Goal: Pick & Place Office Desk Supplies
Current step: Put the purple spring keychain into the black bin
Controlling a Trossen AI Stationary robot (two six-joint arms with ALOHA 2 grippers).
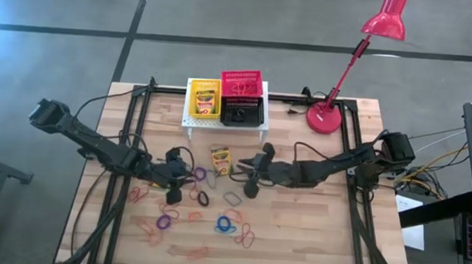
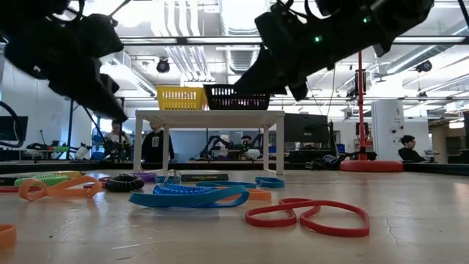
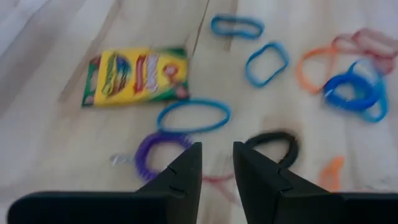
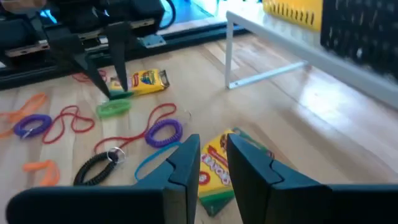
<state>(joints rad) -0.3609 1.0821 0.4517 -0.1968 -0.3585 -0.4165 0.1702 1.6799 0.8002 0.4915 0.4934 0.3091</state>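
Lower the right gripper (image 4: 208, 165), fingers narrowly apart and empty, squarely over the crayon box (image 4: 221, 171); leave left gripper (image 4: 115, 81) empty.

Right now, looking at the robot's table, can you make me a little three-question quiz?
1. True or false: the red desk lamp stands on top of the white stand.
2. Which basket on the stand holds a crayon box? A) yellow basket B) red basket C) black basket
3. Fill in: the ___ end effector is nearer the lamp.

Key:
1. False. The lamp stands on the table, beside the stand.
2. A
3. The right end effector.
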